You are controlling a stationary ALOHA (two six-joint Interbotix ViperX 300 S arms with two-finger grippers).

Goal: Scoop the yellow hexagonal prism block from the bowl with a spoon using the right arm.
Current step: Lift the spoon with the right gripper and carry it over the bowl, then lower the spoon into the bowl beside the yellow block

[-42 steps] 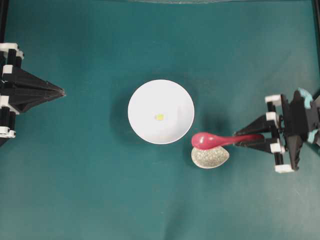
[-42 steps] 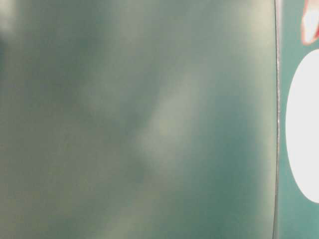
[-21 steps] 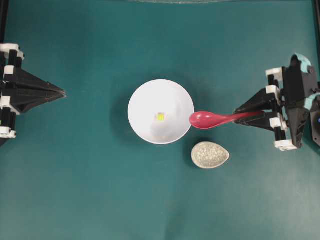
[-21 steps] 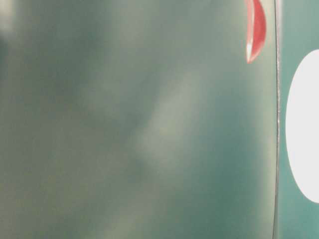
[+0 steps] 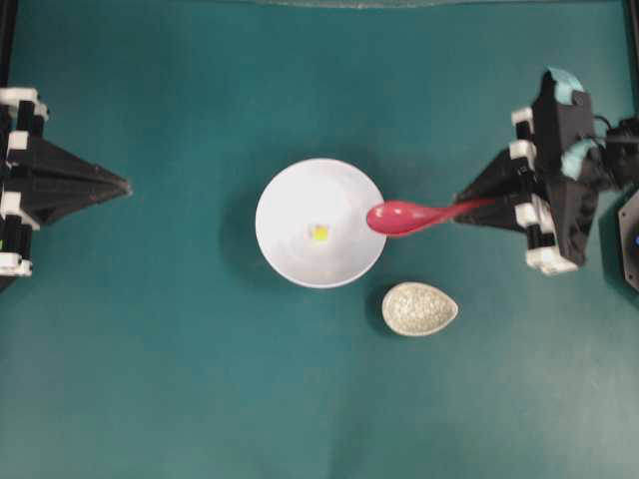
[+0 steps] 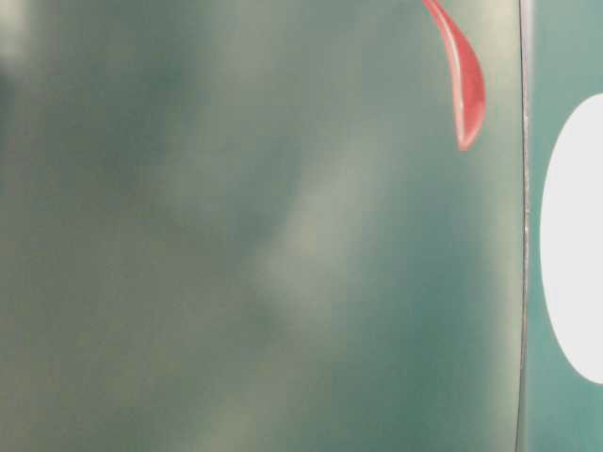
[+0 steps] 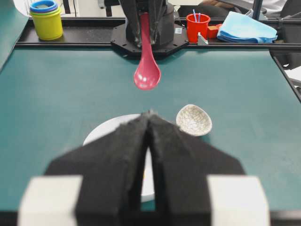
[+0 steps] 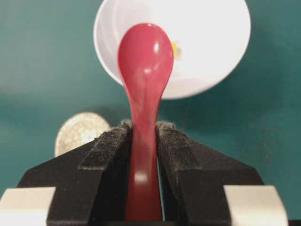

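The spoon point(image 5: 404, 216) is clamped by its handle in the right gripper point(image 5: 477, 207), its scoop held over the bowl's point(image 5: 290, 254) rim, so lowering toward the yellow hexagonal prism block point(image 5: 319, 233) at the bowl's centre is judged next, while the left gripper point(image 5: 122, 185) is kept closed and empty well away from the bowl.

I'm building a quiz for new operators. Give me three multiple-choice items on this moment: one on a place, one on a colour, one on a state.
1. Where is the spoon's scoop?
A. Over the bowl's right rim
B. On the speckled dish
C. Flat on the table

2. What colour is the block in the bowl?
A. Blue
B. Yellow
C. Red

3. How is the right gripper?
A. Open, empty
B. Shut, empty
C. Shut on the spoon

Answers: 1 A, the overhead view shows the scoop overlapping the rim, clear of the dish. 2 B, a yellow spot at the bowl's middle. 3 C, the right wrist view shows both pads against the handle.
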